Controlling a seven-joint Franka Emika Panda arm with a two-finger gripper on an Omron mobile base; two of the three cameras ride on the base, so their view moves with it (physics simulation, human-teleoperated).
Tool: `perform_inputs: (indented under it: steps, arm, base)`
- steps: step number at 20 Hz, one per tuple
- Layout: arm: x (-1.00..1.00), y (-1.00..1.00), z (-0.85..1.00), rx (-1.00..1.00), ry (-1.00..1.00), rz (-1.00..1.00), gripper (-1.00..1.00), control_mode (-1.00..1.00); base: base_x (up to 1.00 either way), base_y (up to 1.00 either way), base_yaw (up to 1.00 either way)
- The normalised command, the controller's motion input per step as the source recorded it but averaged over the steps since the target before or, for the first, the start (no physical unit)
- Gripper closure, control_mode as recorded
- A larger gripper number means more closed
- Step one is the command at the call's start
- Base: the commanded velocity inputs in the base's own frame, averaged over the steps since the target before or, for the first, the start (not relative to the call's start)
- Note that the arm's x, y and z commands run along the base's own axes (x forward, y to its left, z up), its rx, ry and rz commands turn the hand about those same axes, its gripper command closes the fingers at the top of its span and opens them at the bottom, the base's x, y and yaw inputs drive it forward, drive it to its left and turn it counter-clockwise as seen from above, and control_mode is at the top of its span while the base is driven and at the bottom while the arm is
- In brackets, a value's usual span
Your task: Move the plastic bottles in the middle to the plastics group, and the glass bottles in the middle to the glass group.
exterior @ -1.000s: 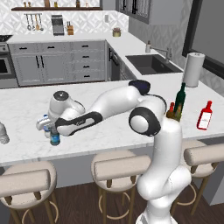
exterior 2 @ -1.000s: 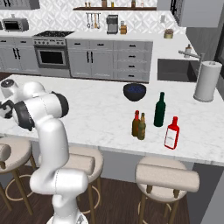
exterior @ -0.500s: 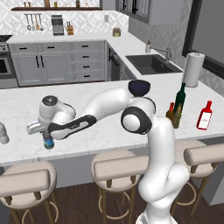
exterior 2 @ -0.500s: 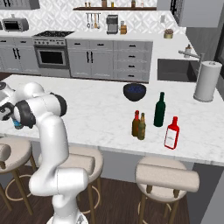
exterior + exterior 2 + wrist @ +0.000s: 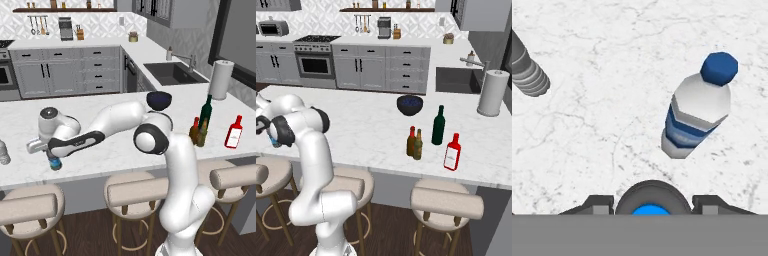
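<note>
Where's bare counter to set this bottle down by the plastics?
Bare marble lies between the grey bottle and the blue-capped water bottle. Crowded: the brown bottles, green bottle and red bottle cluster.

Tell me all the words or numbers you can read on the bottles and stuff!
There are no words or numbers that can be read.
Water bottle: blue striped label, no letters that can be made out.
Red bottle: white label, too small to read.
Small bottle held in the gripper: blue label, too blurred to read.
</note>
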Motion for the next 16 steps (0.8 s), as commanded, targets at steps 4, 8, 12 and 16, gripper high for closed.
perform_inputs:
  steps: [4, 8, 12, 16]
  arm:
    - [-0.18, -0.48, -0.31, 0.0, -0.03, 0.0, -1.0, -1.0]
    - [-0.15, -0.35, -0.07, 0.0, -0.17, 0.0, -1.0, -1.0]
    - [0.0, -0.22, 0.0, 0.04, -0.2, 0.06, -1.0, -1.0]
    - [0.0, -0.22, 0.05, 0.11, -0.18, 0.07, -1.0, -1.0]
  base:
    - [0.0, 0.0, 0.0]
    - [0.0, 0.0, 0.0]
    - [0.0, 0.0, 0.0]
    - [0.0, 0.0, 0.0]
